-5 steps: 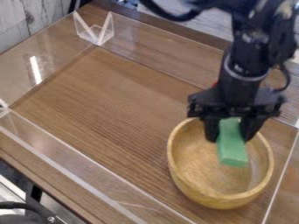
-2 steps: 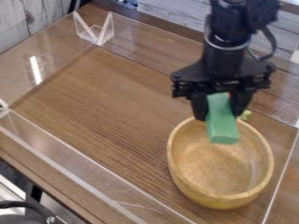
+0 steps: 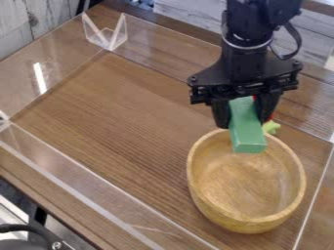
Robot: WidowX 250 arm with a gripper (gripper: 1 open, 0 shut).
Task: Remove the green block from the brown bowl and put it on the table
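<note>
While the black jaws (image 3: 248,109) clamp the flat green block (image 3: 248,132), we see it hang above the round tan wooden bowl (image 3: 245,181) on the wood-grain desk (image 3: 117,107).

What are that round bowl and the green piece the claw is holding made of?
The brown bowl looks like light tan wood, matte, with faint grain and a thick rim. The green block has a plain, even colour with no grain, so painted wood or plastic; the picture can't settle which.
</note>
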